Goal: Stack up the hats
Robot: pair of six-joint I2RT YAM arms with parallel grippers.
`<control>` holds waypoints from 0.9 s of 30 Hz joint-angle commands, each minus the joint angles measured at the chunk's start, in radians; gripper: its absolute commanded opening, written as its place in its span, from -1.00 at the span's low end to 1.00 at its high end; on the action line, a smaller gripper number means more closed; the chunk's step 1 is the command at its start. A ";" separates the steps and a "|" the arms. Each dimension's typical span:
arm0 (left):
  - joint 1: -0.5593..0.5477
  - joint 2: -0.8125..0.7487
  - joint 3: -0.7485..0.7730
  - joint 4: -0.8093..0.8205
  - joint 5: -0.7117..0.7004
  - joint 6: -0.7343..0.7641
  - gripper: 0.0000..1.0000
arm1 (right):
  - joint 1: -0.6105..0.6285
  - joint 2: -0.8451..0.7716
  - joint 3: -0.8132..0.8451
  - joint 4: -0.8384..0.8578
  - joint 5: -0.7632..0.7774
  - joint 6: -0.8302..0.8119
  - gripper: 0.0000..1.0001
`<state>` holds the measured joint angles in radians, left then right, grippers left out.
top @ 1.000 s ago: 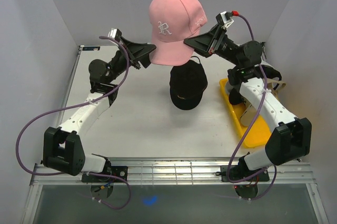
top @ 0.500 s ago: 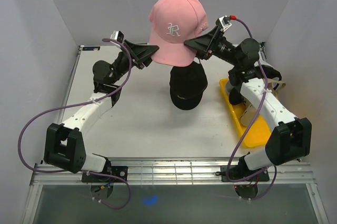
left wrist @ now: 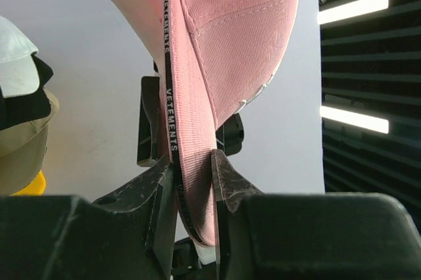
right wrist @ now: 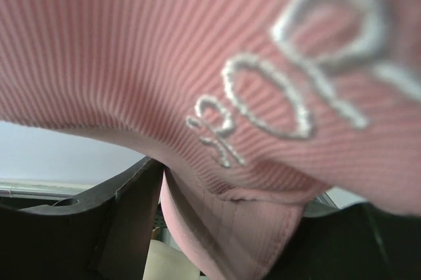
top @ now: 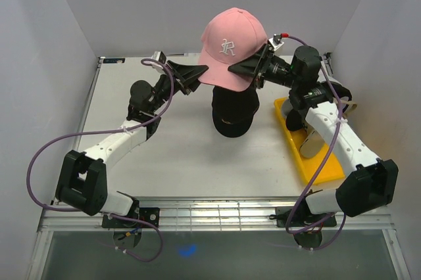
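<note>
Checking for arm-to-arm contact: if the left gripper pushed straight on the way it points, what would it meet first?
The pink cap, whose rim is already pinched in the left gripper. Just beyond the cap, the right gripper faces it from the other side, though the depth between them is unclear.

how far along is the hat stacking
Early on. Done: a black cap sits mid-table as the base. In hand: the pink cap hangs over it, left gripper jaws pinching its rim, right gripper jaws apart at the far side. Left: set it on the black cap, then add the piled caps at the yellow tray.
</note>
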<state>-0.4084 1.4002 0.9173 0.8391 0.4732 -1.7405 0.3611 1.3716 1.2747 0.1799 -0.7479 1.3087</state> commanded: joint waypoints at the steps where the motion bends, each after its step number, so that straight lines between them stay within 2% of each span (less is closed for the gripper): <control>1: -0.004 -0.033 -0.011 -0.118 -0.071 0.004 -1.00 | 0.012 -0.059 0.066 -0.118 -0.011 -0.095 0.07; 9: -0.004 -0.089 0.029 -0.334 -0.169 0.015 -1.00 | 0.003 -0.043 0.114 -0.252 -0.018 -0.126 0.15; 16: -0.013 -0.101 0.049 -0.399 -0.226 0.027 -1.00 | -0.019 -0.049 0.103 -0.273 -0.033 -0.120 0.18; 21: -0.044 -0.121 0.067 -0.459 -0.327 0.055 -1.00 | -0.040 -0.051 0.094 -0.264 -0.044 -0.109 0.33; 27: -0.072 -0.119 0.069 -0.460 -0.380 0.062 -1.00 | -0.060 -0.025 0.109 -0.269 -0.050 -0.089 0.33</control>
<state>-0.4747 1.3186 0.9646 0.4263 0.1875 -1.7309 0.3138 1.3567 1.3258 -0.1268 -0.7677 1.2198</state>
